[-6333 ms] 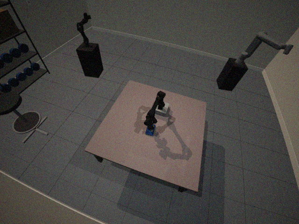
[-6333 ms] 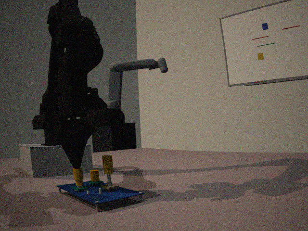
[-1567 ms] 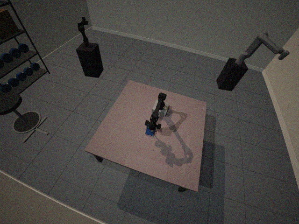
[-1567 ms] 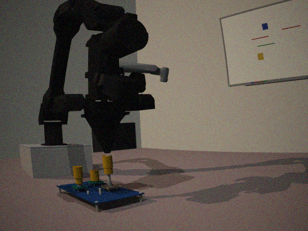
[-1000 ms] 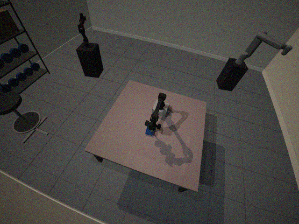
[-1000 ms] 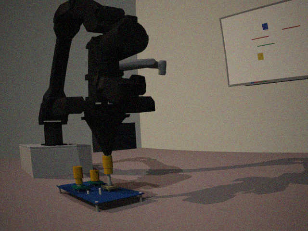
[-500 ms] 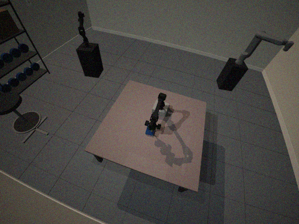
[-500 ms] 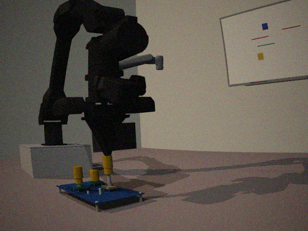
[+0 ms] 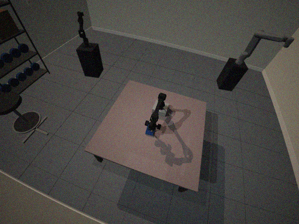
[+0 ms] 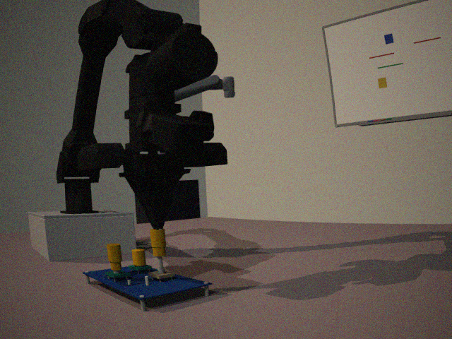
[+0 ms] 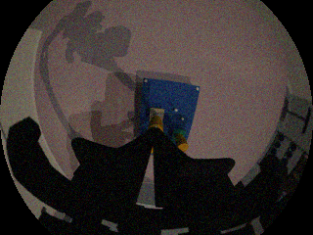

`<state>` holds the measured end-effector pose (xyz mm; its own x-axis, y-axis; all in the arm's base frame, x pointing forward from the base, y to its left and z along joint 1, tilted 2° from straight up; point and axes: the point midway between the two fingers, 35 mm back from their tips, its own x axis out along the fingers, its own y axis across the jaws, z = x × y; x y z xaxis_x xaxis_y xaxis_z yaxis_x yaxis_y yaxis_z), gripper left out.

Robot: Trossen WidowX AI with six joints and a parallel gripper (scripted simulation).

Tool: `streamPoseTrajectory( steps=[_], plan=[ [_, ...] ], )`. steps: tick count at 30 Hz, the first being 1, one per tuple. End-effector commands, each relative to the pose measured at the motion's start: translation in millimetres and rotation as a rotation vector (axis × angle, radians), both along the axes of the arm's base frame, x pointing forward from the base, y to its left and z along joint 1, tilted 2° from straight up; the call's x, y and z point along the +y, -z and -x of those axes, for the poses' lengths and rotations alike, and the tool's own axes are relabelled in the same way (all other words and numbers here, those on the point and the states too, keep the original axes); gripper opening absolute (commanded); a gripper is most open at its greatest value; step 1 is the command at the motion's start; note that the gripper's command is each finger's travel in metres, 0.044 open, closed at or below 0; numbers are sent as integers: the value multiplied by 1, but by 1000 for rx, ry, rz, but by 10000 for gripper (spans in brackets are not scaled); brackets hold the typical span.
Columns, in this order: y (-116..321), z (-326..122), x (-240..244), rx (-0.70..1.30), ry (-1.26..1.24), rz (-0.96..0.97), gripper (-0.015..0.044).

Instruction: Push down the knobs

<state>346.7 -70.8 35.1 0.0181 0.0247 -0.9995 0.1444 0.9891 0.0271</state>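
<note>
Can see a blue circuit board (image 9: 150, 131) (image 10: 164, 289) (image 11: 171, 95) on short legs on the pinkish surface (image 9: 120, 135) (image 10: 328, 320) (image 11: 235, 59), directly below the gripper (image 9: 152, 129) (image 10: 157, 227) (image 11: 155, 131). In the top view, partly covered by the gripper, with too little detail to tell the knobs apart. In the exterior view, can make out a tall yellow knob (image 10: 157, 242) (image 11: 156, 122) high on its pale shaft, well above a tan potentiometer (image 10: 162, 275) (image 11: 156, 112). Right over that knob, with fingertips at its top; cannot tell whether touching or just above. Fully closed, holding nothing. To one side, see a stepped yellow knob (image 10: 114, 255) (image 11: 182, 143) over a green potentiometer (image 10: 119, 275) (image 11: 179, 133); between and behind, a low yellow knob (image 10: 138, 257), hard to pick out in the wrist view behind the dark fingers. Farther back, see the black arm (image 9: 159, 106) (image 10: 85, 91) on a white block (image 10: 91, 236), lost in shadow along its joints.
</note>
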Motion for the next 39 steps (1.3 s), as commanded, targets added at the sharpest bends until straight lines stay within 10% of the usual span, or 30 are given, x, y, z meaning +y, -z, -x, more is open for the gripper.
streamPoseTrajectory(
  steps=[1, 39],
  plan=[
    [4, 1, 0, 4, 3, 4, 0],
    [19, 1, 0, 4, 3, 3, 0]
  ],
)
